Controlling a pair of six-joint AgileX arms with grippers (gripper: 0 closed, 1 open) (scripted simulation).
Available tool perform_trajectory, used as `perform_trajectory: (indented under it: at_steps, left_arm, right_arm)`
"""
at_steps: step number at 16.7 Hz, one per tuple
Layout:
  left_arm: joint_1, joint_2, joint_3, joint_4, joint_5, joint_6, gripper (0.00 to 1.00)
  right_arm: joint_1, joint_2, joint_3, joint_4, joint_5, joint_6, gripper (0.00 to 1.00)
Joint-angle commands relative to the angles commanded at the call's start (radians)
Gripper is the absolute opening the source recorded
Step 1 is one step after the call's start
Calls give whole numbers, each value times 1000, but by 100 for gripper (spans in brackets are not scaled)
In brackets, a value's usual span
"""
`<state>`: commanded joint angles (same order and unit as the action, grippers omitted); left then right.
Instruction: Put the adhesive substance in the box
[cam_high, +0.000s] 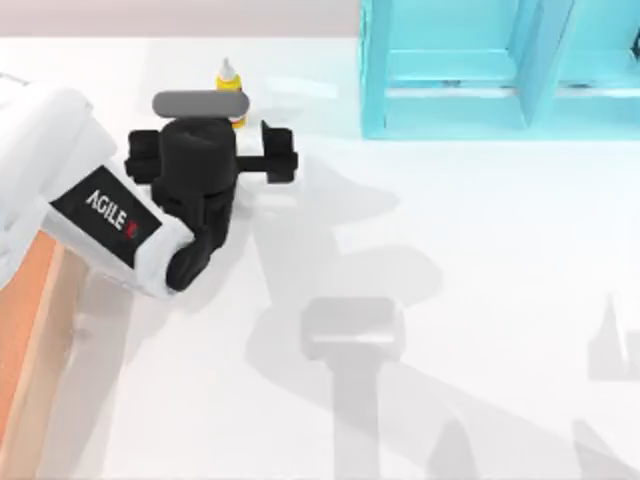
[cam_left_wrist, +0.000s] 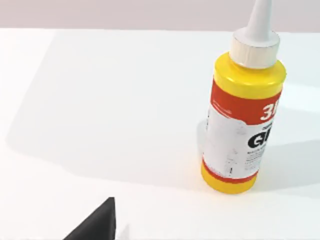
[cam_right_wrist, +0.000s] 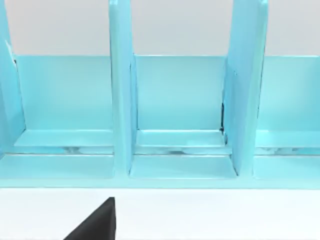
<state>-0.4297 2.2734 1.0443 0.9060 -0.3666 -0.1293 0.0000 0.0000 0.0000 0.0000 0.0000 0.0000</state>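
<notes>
Glue bottle (cam_left_wrist: 243, 112) upright on table (cam_high: 450, 250) at far left, near left gripper (cam_high: 222, 118), jaw state impossible to tell, box (cam_high: 25, 330) at left edge; probably light, rigid, slick plastic, best pinched across yellow body, not thin nozzle.

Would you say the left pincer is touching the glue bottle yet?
Apart: the left wrist view shows the glue bottle standing free on the table, nothing gripping it.
</notes>
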Motion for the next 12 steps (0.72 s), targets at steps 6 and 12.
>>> perform_trajectory:
  at_steps: [6, 12]
  left_arm:
    - [19, 105, 162, -52, 23, 6, 100]
    - [60, 277, 451, -161, 64, 19, 100]
  right_arm:
    - [0, 0, 0, 0, 0, 0, 100]
    - [0, 0, 0, 0, 0, 0, 100]
